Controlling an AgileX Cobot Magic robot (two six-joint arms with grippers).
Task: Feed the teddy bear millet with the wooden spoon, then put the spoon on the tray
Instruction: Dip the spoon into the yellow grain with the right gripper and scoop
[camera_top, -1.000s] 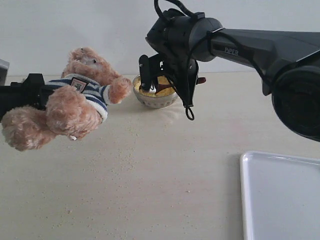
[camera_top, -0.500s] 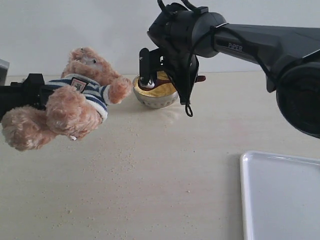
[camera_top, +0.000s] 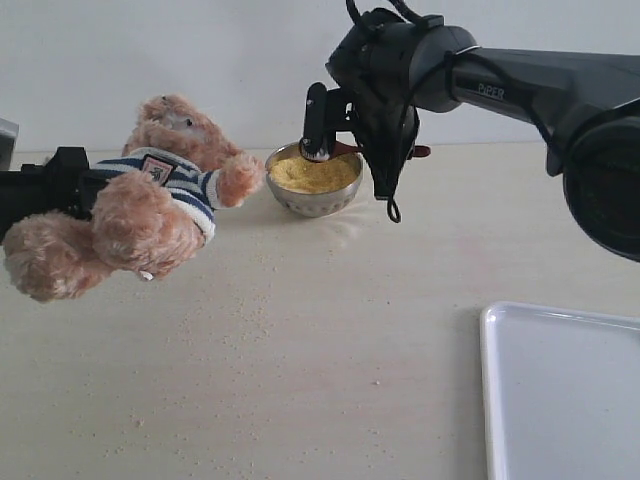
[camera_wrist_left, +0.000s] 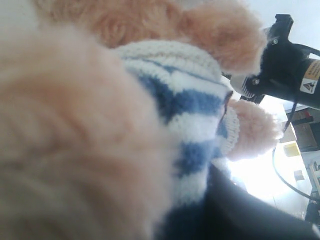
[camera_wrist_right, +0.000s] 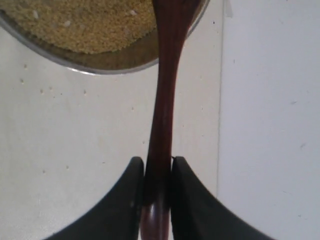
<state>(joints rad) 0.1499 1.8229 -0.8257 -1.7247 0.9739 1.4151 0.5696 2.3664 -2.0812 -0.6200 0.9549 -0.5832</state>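
Observation:
The teddy bear in its striped shirt hangs tilted at the left, with my left gripper shut on its body. Its fur and shirt fill the left wrist view, and one dark finger shows beside the shirt. The metal bowl of millet stands by the bear's paw. My right gripper hovers over the table just right of the bowl, shut on the wooden spoon. The right gripper pinches the spoon's handle, and the spoon's head reaches over the millet. The white tray lies at the front right.
Stray grains are scattered on the beige table in front of the bear and the bowl. A pale wall runs behind the table. The right arm stretches in from the right above the table.
My right gripper, still holding the spoon, has risen and shifted right, uncovering the bowl of millet. The bear and the left arm have not moved.

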